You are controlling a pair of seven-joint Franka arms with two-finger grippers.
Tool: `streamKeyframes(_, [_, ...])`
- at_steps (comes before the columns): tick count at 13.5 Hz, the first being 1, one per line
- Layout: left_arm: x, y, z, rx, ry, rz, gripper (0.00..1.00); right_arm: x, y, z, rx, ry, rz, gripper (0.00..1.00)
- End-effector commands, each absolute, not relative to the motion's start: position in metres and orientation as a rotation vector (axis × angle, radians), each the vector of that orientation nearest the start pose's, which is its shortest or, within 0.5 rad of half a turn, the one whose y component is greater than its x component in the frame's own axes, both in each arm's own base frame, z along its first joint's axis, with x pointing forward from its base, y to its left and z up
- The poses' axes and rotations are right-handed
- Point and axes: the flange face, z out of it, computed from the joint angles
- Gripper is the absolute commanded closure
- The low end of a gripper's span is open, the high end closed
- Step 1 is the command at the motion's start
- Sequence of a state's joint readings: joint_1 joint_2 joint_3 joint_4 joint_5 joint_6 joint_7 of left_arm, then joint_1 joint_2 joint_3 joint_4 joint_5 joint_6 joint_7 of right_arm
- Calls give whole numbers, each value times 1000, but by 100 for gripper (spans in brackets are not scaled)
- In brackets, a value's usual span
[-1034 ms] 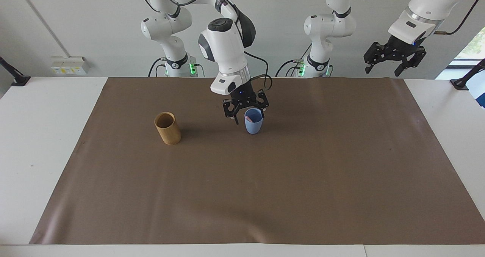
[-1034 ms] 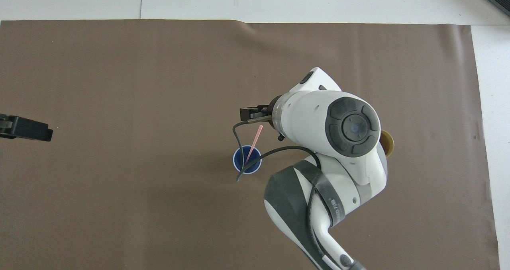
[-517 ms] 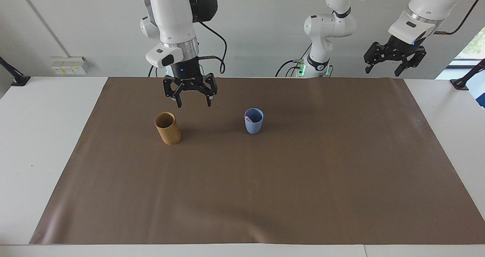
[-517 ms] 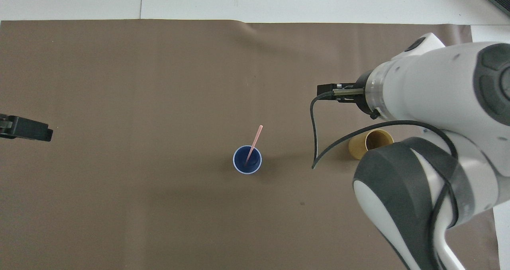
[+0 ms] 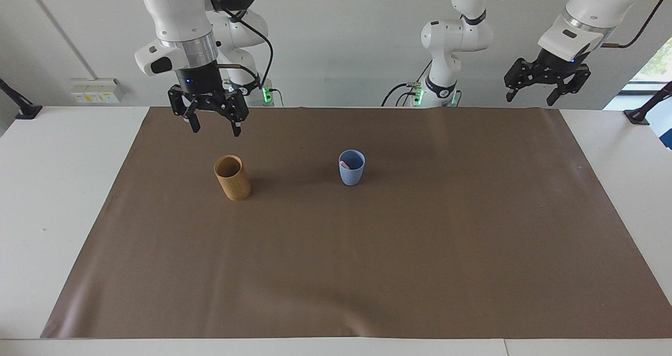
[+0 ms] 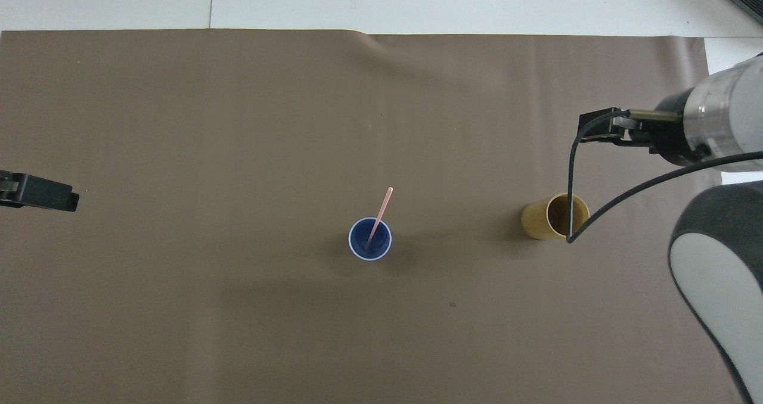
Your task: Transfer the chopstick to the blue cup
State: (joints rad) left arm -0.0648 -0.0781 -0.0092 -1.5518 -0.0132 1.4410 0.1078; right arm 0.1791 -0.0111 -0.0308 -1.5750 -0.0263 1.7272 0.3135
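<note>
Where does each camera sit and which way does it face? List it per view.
Facing view: high across the table, facing the robots; both arms show, right gripper open near the tan cup, left gripper waiting.
Overhead view: above the robots, looking down; arm ends only.
Shared: blue cup, pink chopstick, brown mat.

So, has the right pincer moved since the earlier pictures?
Yes. The right pincer, open, left the small light blue cup and now hangs past the tan wooden cylindrical cup.
</note>
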Motion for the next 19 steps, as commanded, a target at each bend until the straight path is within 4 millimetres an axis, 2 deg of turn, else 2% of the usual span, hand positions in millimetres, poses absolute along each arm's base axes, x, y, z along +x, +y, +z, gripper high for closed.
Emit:
streamKeyframes(1, [507,-38,663,-3151,273,63,0,542,44,658,-3150,215,-200,0])
streamKeyframes(4, [507,-38,663,-3151,273,63,0,531,9,658,-3169,194,-96,0])
streamKeyframes(7, [507,-37,663,-3151,270,62,0,518,-10,653,-3162,235,-30,0])
streamKeyframes(10, [507,-38,663,-3151,273,63,0,511,-24,649,-3160,150,-5,0])
streamKeyframes(16, [509,-38,664,-3151,275,46,0,506,-25,646,-3158,156,2,0])
streamKeyframes(19, [508,-39,663,-3153,268,50,0,512,-20,650,-3157,127,-19,0])
